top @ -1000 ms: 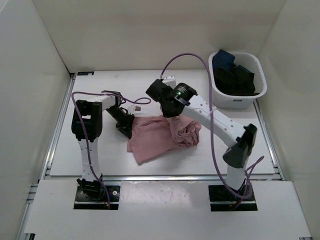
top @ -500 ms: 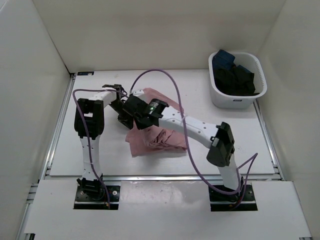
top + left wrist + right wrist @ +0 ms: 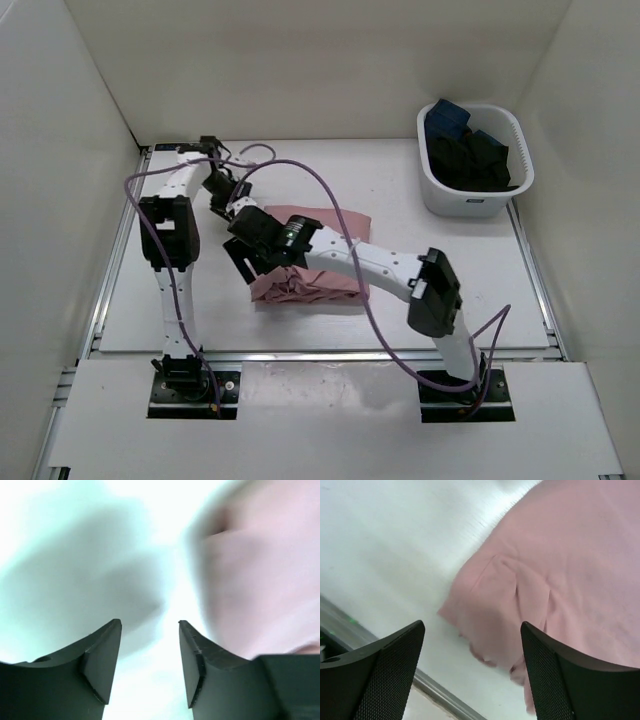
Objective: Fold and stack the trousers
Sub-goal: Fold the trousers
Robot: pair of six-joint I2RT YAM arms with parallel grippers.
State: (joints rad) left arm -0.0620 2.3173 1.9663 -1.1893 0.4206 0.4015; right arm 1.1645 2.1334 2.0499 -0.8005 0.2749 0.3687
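Observation:
The dusty-pink trousers (image 3: 335,222) lie folded in a compact bundle at the table's middle, partly hidden under my right arm. My right gripper (image 3: 243,262) hangs over the bundle's left end, open, with nothing between its fingers. In the right wrist view the trousers (image 3: 555,570) fill the upper right, one folded corner below the open right gripper (image 3: 472,650). My left gripper (image 3: 230,193) is just left of the bundle's far left corner, open and empty. In the left wrist view the trousers (image 3: 260,580) are a blur at the right, beside the open left gripper (image 3: 150,647).
A white basket (image 3: 470,203) holding dark navy and black clothes (image 3: 470,150) stands at the back right. A metal rail (image 3: 437,692) marks the table's near edge. White walls enclose the table on three sides.
My right arm swept left across the trousers, folding them into a tighter bundle, then opened. My left gripper let go, opened and drew back toward the far left.

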